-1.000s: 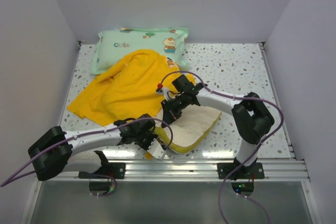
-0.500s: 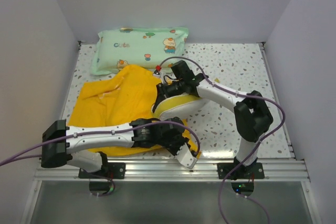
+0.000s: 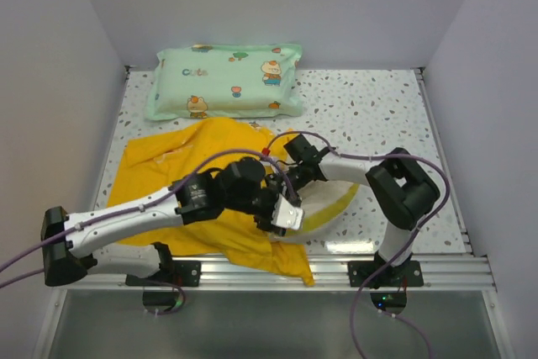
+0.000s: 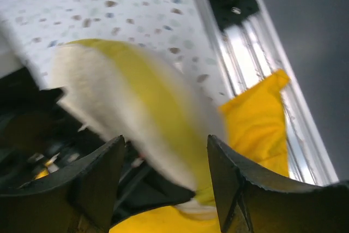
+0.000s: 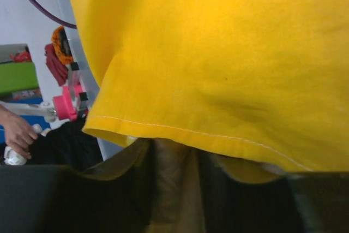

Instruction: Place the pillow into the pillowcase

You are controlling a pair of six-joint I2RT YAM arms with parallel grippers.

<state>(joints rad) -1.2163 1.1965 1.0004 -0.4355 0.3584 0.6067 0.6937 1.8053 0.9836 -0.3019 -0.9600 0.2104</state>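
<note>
Here, left gripper [image 4: 166, 143] spread, pillow [image 4: 125, 91] between fingertips [image 4: 103, 173] (blurred); right gripper [image 5: 174, 189] under pillowcase [image 5: 218, 53], grip unclear

On the table [image 3: 378, 115], the pillowcase [image 3: 181, 170] lies left, the pillow [image 3: 332, 199] at its right edge, another pillow [image 3: 223, 81] behind both.

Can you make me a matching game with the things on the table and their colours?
Things:
1. pillow
2. pillowcase
3. spare pillow by the back wall
4. table

Colours:
A. white with dark speckles
B. mint green with cartoon pictures
C. cream-white with a yellow edge
D. bright yellow

Right pairs: 1-C, 2-D, 3-B, 4-A.
</note>
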